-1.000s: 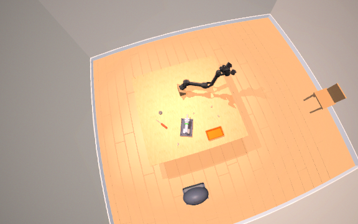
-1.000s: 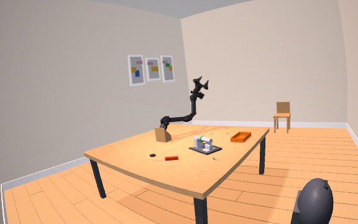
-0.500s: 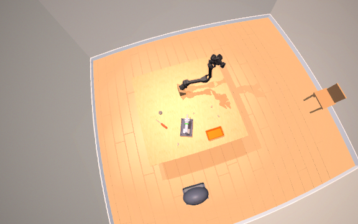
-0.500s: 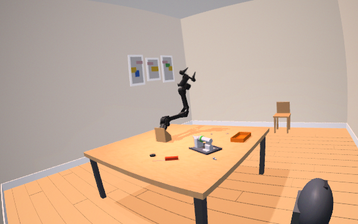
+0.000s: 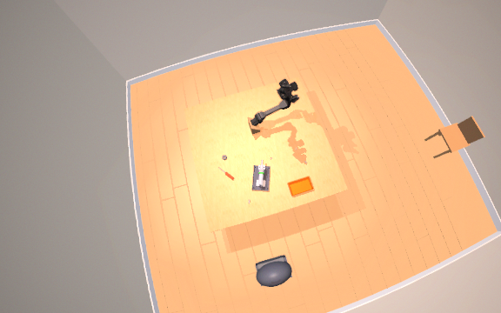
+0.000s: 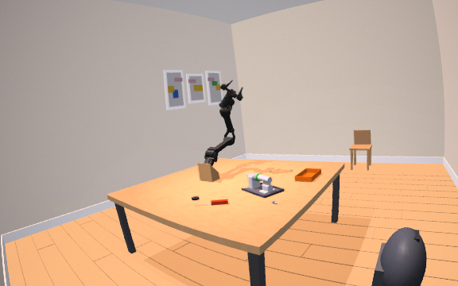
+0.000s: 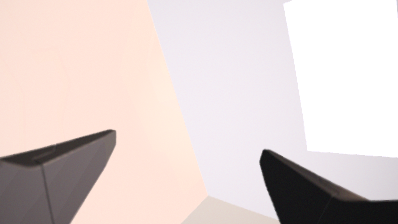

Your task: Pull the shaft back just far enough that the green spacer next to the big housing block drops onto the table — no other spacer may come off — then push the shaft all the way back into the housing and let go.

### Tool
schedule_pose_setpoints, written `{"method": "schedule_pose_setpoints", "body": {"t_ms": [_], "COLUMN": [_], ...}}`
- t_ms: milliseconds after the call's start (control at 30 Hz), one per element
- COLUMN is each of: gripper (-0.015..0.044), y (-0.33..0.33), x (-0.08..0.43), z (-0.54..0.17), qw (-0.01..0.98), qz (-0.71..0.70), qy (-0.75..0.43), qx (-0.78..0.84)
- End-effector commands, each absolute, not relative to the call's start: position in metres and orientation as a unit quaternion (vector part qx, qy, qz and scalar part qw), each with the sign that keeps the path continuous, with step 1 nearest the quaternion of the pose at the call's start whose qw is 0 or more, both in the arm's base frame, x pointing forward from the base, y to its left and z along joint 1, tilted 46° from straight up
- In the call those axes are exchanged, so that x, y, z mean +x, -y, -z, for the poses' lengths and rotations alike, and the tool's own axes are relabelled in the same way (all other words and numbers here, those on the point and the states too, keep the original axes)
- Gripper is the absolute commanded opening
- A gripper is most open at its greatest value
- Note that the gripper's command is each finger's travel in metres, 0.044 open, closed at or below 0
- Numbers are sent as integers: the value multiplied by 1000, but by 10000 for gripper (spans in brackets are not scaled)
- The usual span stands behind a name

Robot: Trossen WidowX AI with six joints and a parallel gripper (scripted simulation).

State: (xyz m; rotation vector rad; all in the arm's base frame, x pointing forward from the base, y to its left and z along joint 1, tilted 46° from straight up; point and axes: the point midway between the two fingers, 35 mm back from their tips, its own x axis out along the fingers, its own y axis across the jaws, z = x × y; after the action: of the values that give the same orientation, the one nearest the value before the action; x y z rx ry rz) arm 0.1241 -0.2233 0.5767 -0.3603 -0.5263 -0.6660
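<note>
One pincer (image 5: 283, 90) (image 6: 234, 88) (image 7: 190, 146), spread, nothing between its tips, raised high above the desk (image 5: 216, 196) (image 6: 165, 202); green spacer (image 5: 261, 173) (image 6: 257, 177) up on the white assembly, over its dark base (image 5: 255, 188) (image 6: 264, 195); orange tray (image 5: 300, 186) (image 6: 308, 175) nearby.

The gripper (image 7: 190, 146) is seen with its two dark, tapered fingers spread wide apart, and nothing is held between them. Behind them, a pale peach wall (image 7: 90, 75) is met along a slanting edge by a pale lilac-grey surface (image 7: 230, 90). On that surface a bright white panel (image 7: 350, 75) is shown, cut off by the frame's upper right. A beige surface (image 7: 220, 212) is glimpsed at the bottom.
</note>
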Motion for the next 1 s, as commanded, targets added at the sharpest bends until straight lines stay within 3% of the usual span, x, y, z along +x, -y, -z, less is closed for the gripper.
{"method": "schedule_pose_setpoints", "body": {"t_ms": [0,467,967], "gripper": [440,440,440], "y": [259,280,207], "x": [163,273,361], "z": [-526,-383,-204], "qw": [899,882,774], "qz": [324,258,65], "qy": [191,23,-115], "qx": [-224,-393,-619]}}
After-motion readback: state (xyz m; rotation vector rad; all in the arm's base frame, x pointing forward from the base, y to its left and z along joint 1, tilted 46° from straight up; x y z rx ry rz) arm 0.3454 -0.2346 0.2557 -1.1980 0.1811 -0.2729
